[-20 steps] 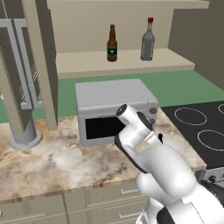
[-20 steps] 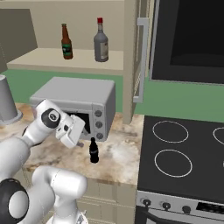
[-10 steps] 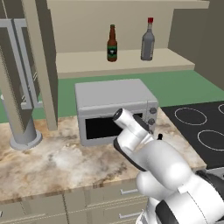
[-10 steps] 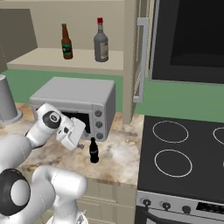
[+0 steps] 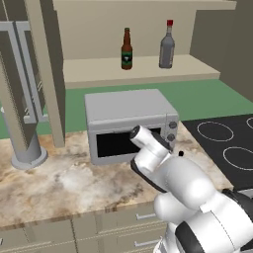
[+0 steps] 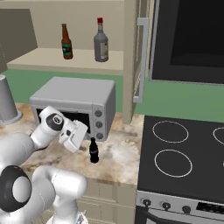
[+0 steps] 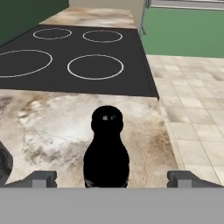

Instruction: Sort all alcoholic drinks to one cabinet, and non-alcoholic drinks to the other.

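A small black cola bottle (image 7: 106, 153) stands upright on the marble counter, seen close in the hand view between my gripper's (image 7: 112, 178) two wide-apart fingertips (image 7: 41, 178). In the right base view the open gripper (image 6: 81, 140) sits just left of that bottle (image 6: 93, 151), in front of the microwave, apart from it. On the open shelf above stand the brown beer bottle (image 6: 66, 42) with its green label and the grey red-capped bottle (image 6: 101, 40). The left base view shows the beer bottle (image 5: 126, 48) and the grey bottle (image 5: 167, 44) too, while my arm hides the gripper there.
A grey microwave (image 6: 74, 103) stands right behind the hand. The black stovetop (image 6: 188, 148) lies to the right. A cabinet door (image 6: 141, 57) hangs open beside the shelf. A grey cylinder (image 5: 27, 153) stands on the counter's left end. The counter's front edge is close.
The hand has eased slightly lower and nearer to the cola bottle. The jaws stayed wide and the bottles have not moved.
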Tool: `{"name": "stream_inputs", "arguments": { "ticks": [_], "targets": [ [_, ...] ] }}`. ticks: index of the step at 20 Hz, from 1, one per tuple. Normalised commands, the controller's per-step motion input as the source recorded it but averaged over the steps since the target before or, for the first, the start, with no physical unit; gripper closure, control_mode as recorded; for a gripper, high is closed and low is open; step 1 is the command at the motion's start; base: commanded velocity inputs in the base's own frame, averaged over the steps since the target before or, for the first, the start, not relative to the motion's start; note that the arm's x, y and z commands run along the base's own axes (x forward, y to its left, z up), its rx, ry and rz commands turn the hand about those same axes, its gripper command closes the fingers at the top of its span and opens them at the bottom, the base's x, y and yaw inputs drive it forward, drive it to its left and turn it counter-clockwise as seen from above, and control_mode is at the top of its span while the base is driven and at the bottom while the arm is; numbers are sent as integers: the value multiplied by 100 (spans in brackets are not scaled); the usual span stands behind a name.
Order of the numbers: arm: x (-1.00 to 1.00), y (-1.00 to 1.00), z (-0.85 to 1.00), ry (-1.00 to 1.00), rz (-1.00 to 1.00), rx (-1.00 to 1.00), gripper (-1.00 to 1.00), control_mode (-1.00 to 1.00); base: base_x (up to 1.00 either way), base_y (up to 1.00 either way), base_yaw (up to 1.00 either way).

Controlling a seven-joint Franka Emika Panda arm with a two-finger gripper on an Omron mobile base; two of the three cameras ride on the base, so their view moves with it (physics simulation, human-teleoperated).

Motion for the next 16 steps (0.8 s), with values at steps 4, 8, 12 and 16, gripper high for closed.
{"name": "stream_inputs", "arguments": {
  "ticks": [4, 8, 12, 16],
  "targets": [
    [0, -29, -24, 0, 0, 0, -100, -100, 0, 0, 0],
    [0, -24, -24, 0, 0, 0, -100, -100, 0, 0, 0],
    [0, -19, -17, 0, 0, 0, -100, -100, 0, 0, 0],
    [3, -11, -9, 0, 0, 0, -100, -100, 0, 0, 0]
  ]
}}
